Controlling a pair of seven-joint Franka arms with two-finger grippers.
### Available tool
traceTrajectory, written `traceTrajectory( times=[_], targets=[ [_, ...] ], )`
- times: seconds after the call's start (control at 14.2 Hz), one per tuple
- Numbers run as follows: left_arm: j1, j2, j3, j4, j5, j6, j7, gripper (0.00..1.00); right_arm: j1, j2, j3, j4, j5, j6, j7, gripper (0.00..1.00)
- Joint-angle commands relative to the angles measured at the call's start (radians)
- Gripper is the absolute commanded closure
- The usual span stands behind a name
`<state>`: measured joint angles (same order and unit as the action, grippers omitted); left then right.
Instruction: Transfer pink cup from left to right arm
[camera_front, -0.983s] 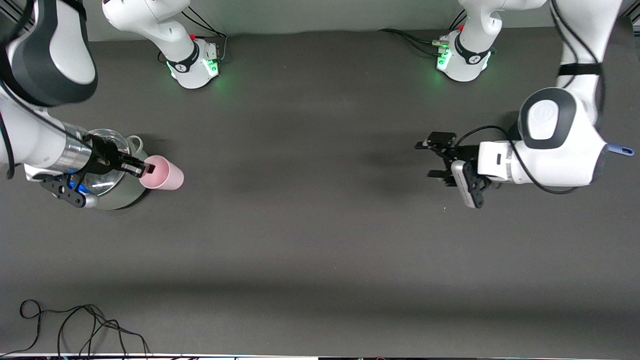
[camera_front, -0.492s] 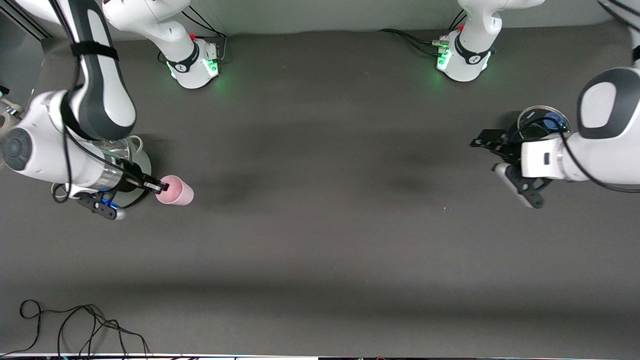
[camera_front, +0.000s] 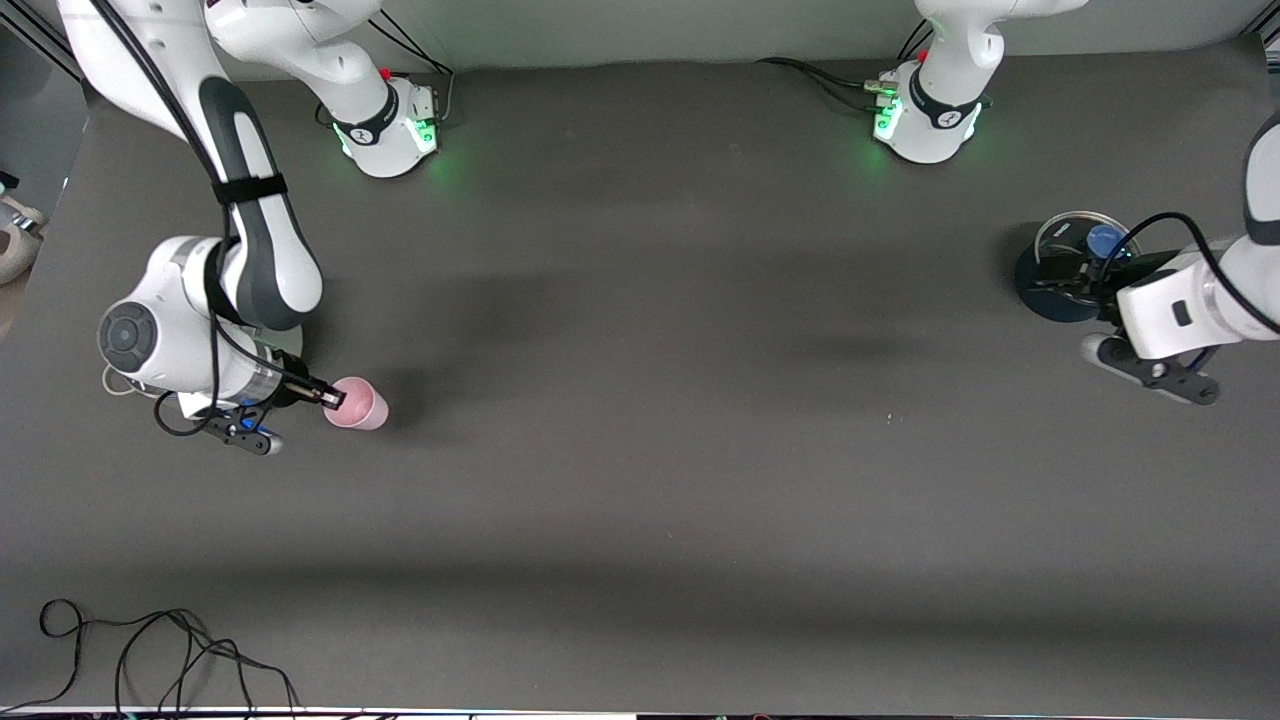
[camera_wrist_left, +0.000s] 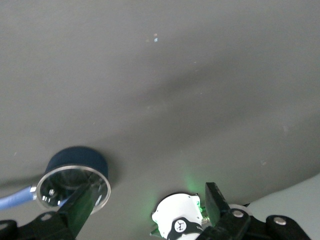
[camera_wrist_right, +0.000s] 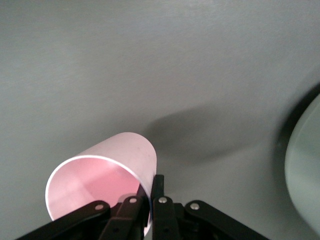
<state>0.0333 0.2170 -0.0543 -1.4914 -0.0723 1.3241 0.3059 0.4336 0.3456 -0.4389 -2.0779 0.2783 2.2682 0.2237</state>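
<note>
1. The pink cup (camera_front: 357, 404) is held by the right claw (camera_front: 330, 399) at the right arm's end of the dark surface (camera_front: 640, 400).
2. In the right wrist view, the cup's rim wall is seen pinched between the two slim black fingers (camera_wrist_right: 158, 192), which are closed on it; one finger is inside the cup, the other outside.
3. The cup is upright, its mouth turned toward the claw.
4. The left claw (camera_front: 1062, 278) is seen over a dark blue pot (camera_front: 1040, 290) with a glass lid (camera_wrist_left: 70, 182), at the left arm's end.
5. Its jaws are spread wide, and nothing is held between them.
</note>
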Motion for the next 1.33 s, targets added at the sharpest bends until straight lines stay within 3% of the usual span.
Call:
traceTrajectory(
  times=[0.0, 0.07, 0.14, 0.35, 0.42, 0.56, 0.7, 0.98, 1.26],
  targets=[
    [-0.006, -0.015, -0.012, 0.020, 0.070, -0.023, -0.163, 0.00, -0.007, 0.039, -0.004, -0.016, 0.090, 0.056, -0.108, 1.00],
    [-0.009, -0.015, -0.016, 0.019, 0.086, -0.019, -0.221, 0.00, -0.012, 0.047, -0.006, -0.016, 0.120, 0.057, -0.141, 1.00],
    [-0.009, -0.016, -0.016, 0.016, 0.092, -0.014, -0.255, 0.00, -0.021, 0.052, -0.006, -0.016, 0.134, 0.057, -0.164, 0.93],
    [-0.007, -0.065, -0.019, -0.035, 0.118, 0.088, -0.260, 0.00, -0.019, 0.046, -0.006, -0.014, 0.134, 0.056, -0.173, 0.31],
    [-0.009, -0.085, -0.019, -0.065, 0.120, 0.139, -0.260, 0.00, -0.018, 0.035, -0.007, -0.014, 0.133, 0.054, -0.176, 0.16],
    [-0.007, -0.110, -0.019, -0.108, 0.120, 0.196, -0.261, 0.00, -0.013, -0.012, -0.018, -0.010, 0.122, 0.048, -0.173, 0.00],
    [-0.009, -0.123, -0.019, -0.130, 0.121, 0.234, -0.269, 0.00, -0.009, -0.074, -0.021, -0.004, 0.105, 0.025, -0.169, 0.01],
    [-0.015, -0.195, -0.019, -0.232, 0.121, 0.309, -0.289, 0.00, -0.007, -0.209, -0.020, 0.039, -0.164, -0.074, -0.161, 0.01],
    [-0.009, -0.191, -0.012, -0.214, 0.105, 0.303, -0.281, 0.00, -0.007, -0.331, -0.021, 0.155, -0.200, -0.341, -0.161, 0.00]
  ],
)
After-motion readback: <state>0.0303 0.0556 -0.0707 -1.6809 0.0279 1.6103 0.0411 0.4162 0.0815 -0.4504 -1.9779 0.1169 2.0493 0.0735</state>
